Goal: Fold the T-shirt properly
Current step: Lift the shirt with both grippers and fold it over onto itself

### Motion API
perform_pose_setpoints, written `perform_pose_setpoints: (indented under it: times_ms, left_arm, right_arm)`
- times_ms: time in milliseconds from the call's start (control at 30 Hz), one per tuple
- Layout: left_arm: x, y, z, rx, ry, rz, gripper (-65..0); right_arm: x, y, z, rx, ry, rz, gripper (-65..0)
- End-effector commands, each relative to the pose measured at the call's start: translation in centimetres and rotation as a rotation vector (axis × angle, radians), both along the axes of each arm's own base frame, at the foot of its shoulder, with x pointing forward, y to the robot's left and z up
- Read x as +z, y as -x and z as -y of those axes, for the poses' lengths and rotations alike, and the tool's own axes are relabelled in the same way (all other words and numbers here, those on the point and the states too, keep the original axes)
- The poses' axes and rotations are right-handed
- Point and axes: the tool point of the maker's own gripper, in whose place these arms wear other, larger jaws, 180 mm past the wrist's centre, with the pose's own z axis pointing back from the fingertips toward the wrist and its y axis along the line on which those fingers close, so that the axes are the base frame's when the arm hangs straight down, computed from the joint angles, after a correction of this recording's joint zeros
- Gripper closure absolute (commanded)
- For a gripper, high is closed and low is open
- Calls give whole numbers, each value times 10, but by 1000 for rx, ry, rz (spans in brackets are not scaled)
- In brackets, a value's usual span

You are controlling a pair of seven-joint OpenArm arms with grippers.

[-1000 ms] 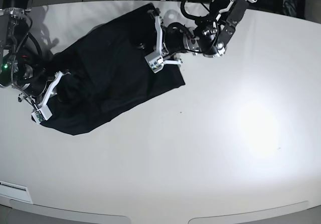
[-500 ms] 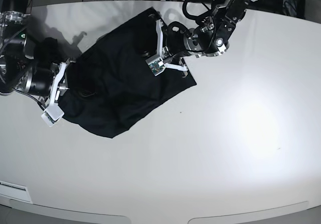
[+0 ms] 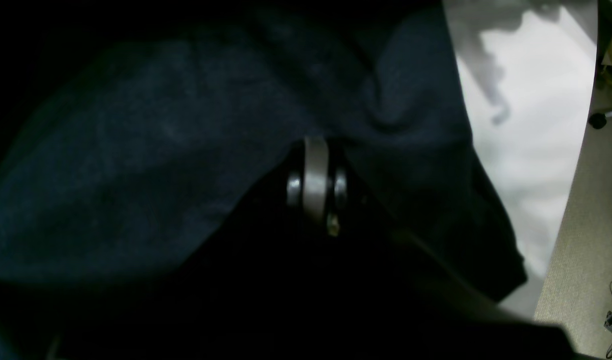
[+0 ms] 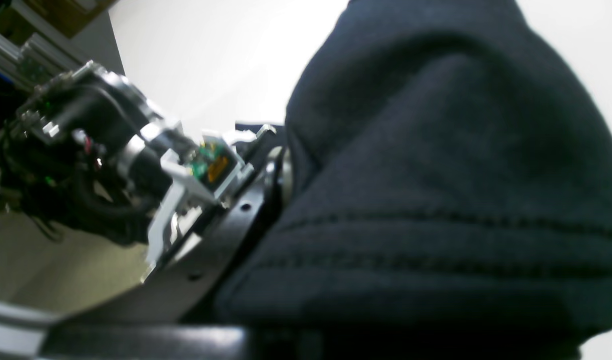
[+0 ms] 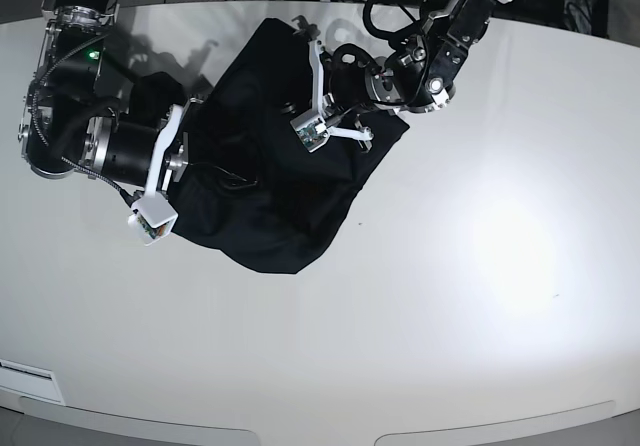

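- While both arms are reaching in from the far side of the white bench, the T-shirt is being held up bunched above the upper left part of it, a dark bundle running on a slant from the far edge toward the near left.
- Its cloth is showing as plain, matte black, rumpled into soft folds, with one rounded lobe hanging nearest the front at the bottom of the bundle.
- From the right wrist view the fabric is filling most of the frame, looking dark navy-black with a hem of two stitched rows running across it.
- The right gripper, on the left of the base view, is holding up the left part of the shirt; its white fingers are closed on the cloth.
- The left gripper, on the right of the base view, is at the upper right part of the shirt.
- In the left wrist view a pale finger is standing amid draped cloth; whether that gripper is gripping cannot be told.
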Motion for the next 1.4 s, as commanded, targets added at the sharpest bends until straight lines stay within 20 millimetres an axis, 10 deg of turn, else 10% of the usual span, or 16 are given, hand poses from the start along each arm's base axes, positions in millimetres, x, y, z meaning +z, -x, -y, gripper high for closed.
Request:
perform_pose_setpoints:
  times_ms: [0, 700, 800, 967, 1200, 1367]
  left_arm:
    - [4, -5, 0, 3, 0, 18, 0]
    - [28, -34, 4, -2, 30, 87, 0]
    - [51, -38, 12, -28, 86, 93, 0]
    - [108, -21, 29, -248, 169, 214, 0]
    - [177, -44, 18, -210, 265, 407, 0]
    - [207, -96, -32, 36, 291, 495, 0]
  right_arm:
    - [16, -5, -3, -3, -40, 53, 0]
    - [-7, 27, -44, -2, -169, -55, 0]
    - [-8, 27, -44, -2, -169, -56, -21]
    - [-7, 27, -45, 1, -171, -55, -342]
    - [-15, 39, -68, 84, -133, -74, -349]
    - [-28, 61, -100, 211, -62, -93, -348]
